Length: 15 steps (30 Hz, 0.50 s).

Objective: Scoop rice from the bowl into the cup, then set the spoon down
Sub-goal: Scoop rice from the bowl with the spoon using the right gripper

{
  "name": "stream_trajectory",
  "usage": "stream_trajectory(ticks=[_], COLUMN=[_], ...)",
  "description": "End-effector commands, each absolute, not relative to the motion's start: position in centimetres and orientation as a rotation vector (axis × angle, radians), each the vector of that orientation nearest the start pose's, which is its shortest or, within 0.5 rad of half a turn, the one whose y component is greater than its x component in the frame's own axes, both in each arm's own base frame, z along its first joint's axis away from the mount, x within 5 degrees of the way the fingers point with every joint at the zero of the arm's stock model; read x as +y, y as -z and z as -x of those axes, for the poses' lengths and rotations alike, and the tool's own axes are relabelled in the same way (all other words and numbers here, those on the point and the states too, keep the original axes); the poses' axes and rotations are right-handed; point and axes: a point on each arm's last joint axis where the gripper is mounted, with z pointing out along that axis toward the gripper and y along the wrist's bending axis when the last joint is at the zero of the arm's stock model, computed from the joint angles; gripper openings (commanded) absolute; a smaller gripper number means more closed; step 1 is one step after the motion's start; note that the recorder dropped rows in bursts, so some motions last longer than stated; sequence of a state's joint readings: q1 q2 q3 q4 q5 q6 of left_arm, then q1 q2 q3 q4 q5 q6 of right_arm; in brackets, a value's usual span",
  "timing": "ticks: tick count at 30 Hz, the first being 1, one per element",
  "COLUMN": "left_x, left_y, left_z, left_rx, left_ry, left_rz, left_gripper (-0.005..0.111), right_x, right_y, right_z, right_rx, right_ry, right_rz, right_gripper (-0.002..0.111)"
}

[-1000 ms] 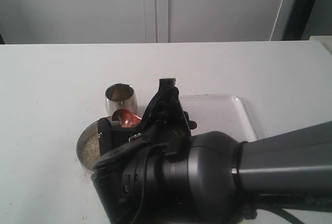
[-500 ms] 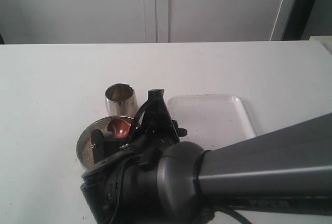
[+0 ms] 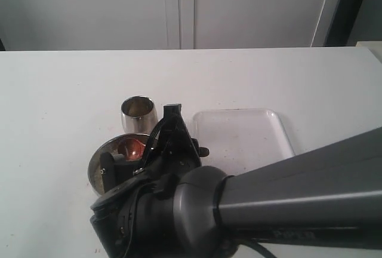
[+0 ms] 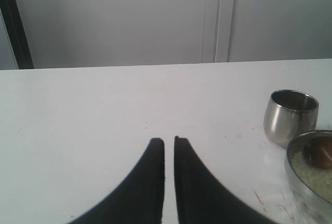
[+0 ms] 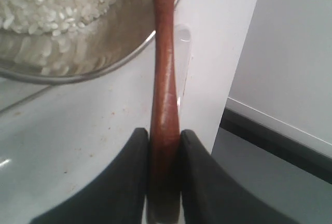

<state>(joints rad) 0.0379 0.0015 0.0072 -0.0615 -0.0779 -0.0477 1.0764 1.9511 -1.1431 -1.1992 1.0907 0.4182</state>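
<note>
Gripping the spoon (image 5: pixel 165 68) by its handle, the right gripper (image 5: pixel 165 137) dips the head into the bowl (image 5: pixel 119 37) near the worktop's near edge. Best to dig under the rice (image 5: pixel 46 6), then lift level toward the cup (image 3: pixel 138 114) just behind. The left gripper (image 4: pixel 169 142) sits closed, empty.

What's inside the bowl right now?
Rice lies in the bowl, with the spoon head down in it, handle clamped by the right gripper. The right arm covers the bowl's near part in the exterior view.
</note>
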Motion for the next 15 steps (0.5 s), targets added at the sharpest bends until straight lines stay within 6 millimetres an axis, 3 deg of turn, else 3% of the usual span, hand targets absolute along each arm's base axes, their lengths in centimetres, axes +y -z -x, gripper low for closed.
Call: stream_trajectory(ticks=[1,10,15], left_x=[0.2,0.2,0.2], left_y=[-22.1,-22.1,-22.1], left_z=[-5.5,-5.5,-5.5], left_rx=[1.396,1.396,1.396], left_ry=[0.064,0.064,0.064], left_rz=[0.109,0.109,0.109], left_gripper=[0.014,0.014,0.014], right_x=[27.7,28.2,29.1], right_y=[-16.8,-17.2,-18.3], right_z=[-23.8,-23.7,-23.9], right_rx=[1.840,1.943,2.072], right_ry=[1.129,1.062,0.941], right_rz=[1.549,1.543,1.583], right_gripper=[0.000,0.000,0.000])
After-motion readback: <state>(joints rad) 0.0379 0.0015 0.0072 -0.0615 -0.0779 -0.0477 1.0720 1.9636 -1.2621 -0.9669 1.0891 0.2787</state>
